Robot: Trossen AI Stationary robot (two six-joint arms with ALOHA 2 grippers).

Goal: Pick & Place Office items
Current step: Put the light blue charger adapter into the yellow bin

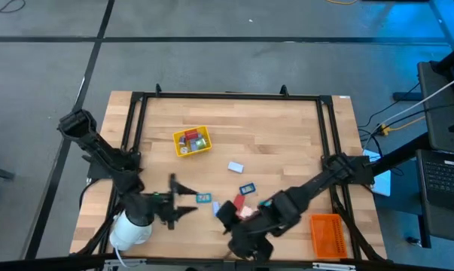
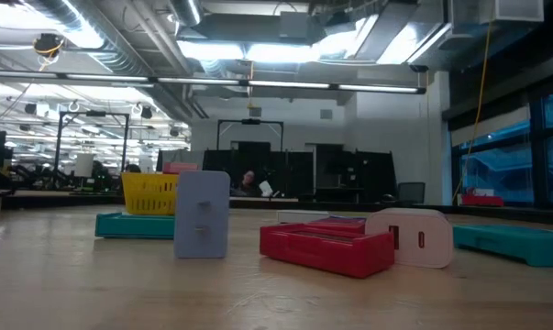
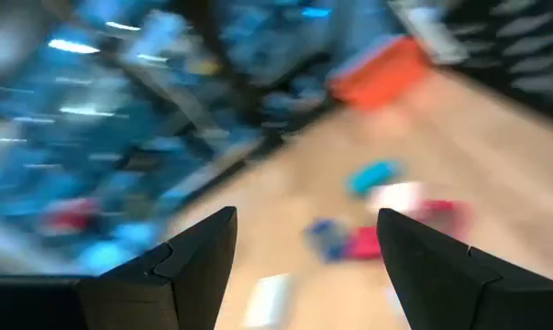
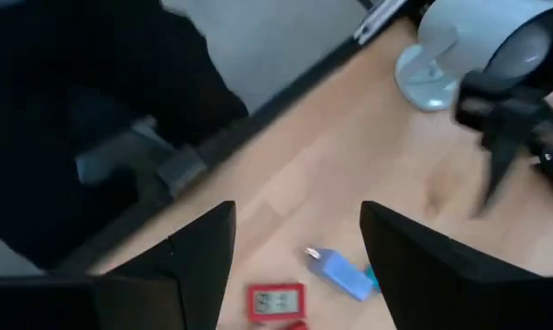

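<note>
Small flat office pieces lie in a cluster near the table's near edge: a light blue one (image 1: 236,167), teal ones (image 1: 247,188) (image 1: 204,197), a red one (image 1: 239,202) and a pink one (image 1: 245,213). In the low view a light blue piece (image 2: 203,214) and the pink piece stand on edge, while the red piece (image 2: 326,247) lies flat. My left gripper (image 1: 183,198) (image 3: 304,266) is open, left of the cluster and pointing at it. My right gripper (image 1: 225,222) (image 4: 294,266) is open above the cluster's near side, over a red piece (image 4: 276,298) and a blue piece (image 4: 338,269).
A yellow ribbed tray (image 1: 191,141) holding a few pieces sits toward the table's far middle. An orange tray (image 1: 326,233) is at the near right corner. A white roll (image 1: 129,229) stands at the near left, under the left arm. Bare wood lies along the far edge.
</note>
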